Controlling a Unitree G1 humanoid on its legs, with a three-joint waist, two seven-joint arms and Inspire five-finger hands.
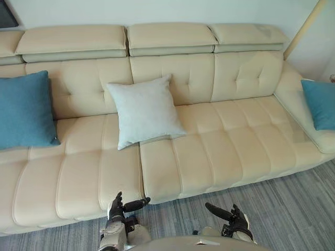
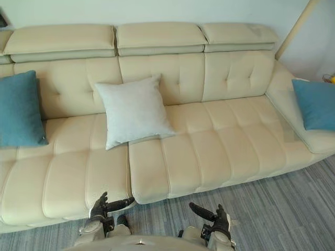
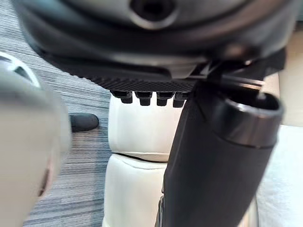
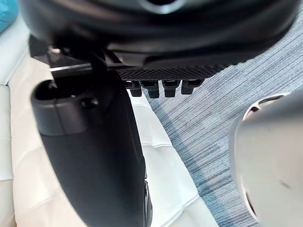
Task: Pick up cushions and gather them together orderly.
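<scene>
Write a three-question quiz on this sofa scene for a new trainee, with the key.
1. The middle cushion leaning on the backrest of the sofa is: A) blue B) white C) red.
2. True or false: the left hand and the right hand each hold a cushion.
3. Fill in: the left-end cushion and the right-end cushion are both ____ in colour.

Key: 1 B. 2 False: both hands hang open and hold nothing, low in front of the sofa. 3 blue.
</scene>
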